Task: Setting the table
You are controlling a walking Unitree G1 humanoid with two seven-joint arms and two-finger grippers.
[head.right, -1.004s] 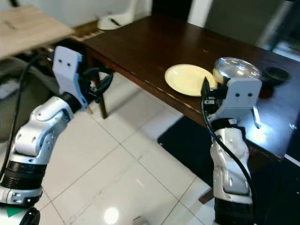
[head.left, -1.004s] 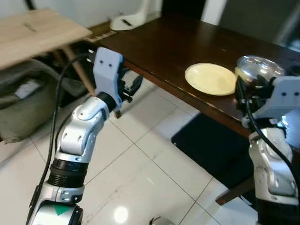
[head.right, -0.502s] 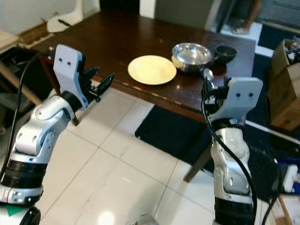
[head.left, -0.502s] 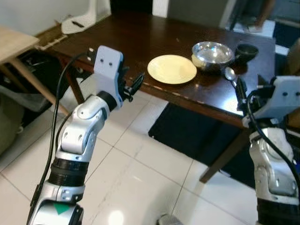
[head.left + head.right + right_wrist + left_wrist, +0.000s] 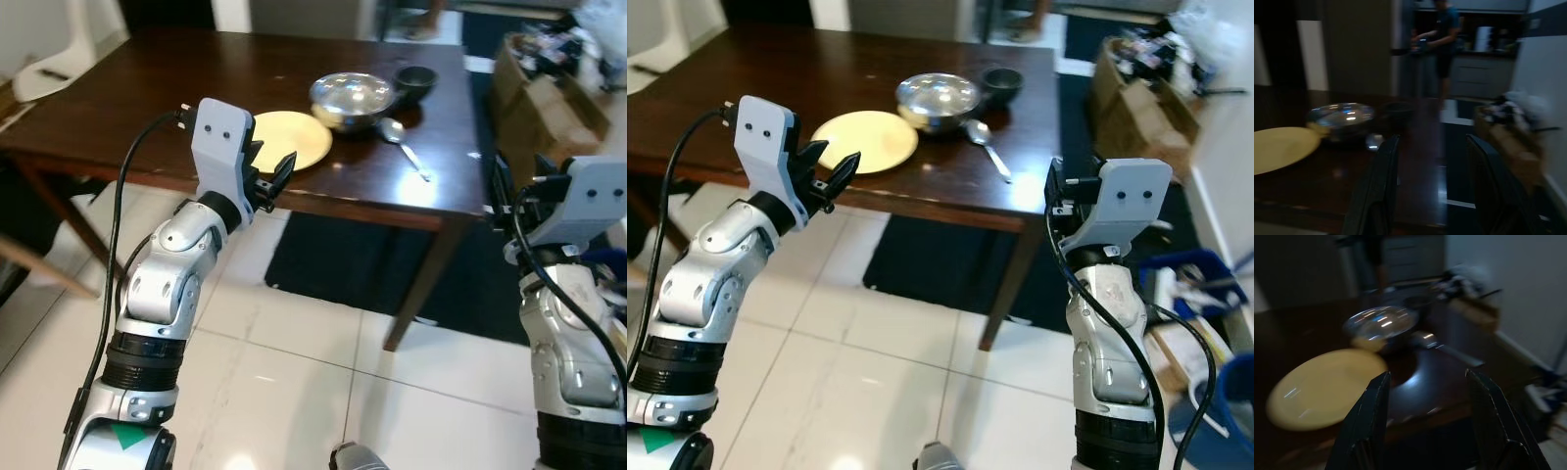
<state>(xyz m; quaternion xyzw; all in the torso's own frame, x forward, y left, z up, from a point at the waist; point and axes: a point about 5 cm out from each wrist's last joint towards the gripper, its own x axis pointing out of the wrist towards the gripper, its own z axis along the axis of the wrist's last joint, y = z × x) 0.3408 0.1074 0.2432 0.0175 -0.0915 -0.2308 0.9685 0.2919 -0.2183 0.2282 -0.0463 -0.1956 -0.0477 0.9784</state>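
A yellow plate (image 5: pixel 291 140) lies near the front edge of the dark wooden table (image 5: pixel 147 88). Behind it stand a steel bowl (image 5: pixel 353 95) and a small dark bowl (image 5: pixel 416 78), and a spoon (image 5: pixel 402 143) lies to the right of the plate. My left gripper (image 5: pixel 269 172) is raised just before the table edge, close to the plate, open and empty. In the left wrist view its fingers (image 5: pixel 1365 431) frame the table's edge, with the plate (image 5: pixel 1322 387) to their left. My right gripper (image 5: pixel 1432 188) is held up off the table's right corner, open, nothing in it.
A dark mat (image 5: pixel 343 266) lies on the white tiles under the table. Cardboard boxes with clutter (image 5: pixel 544 69) stand to the right, a blue bin (image 5: pixel 1187 276) nearer me. A white chair (image 5: pixel 44 61) is at the far left. A person (image 5: pixel 1442 34) stands in the back room.
The whole picture has swung: the camera turned toward the table, so plate, bowls and spoon now sit ahead. Both arms keep the same raised pose, fingers apart.
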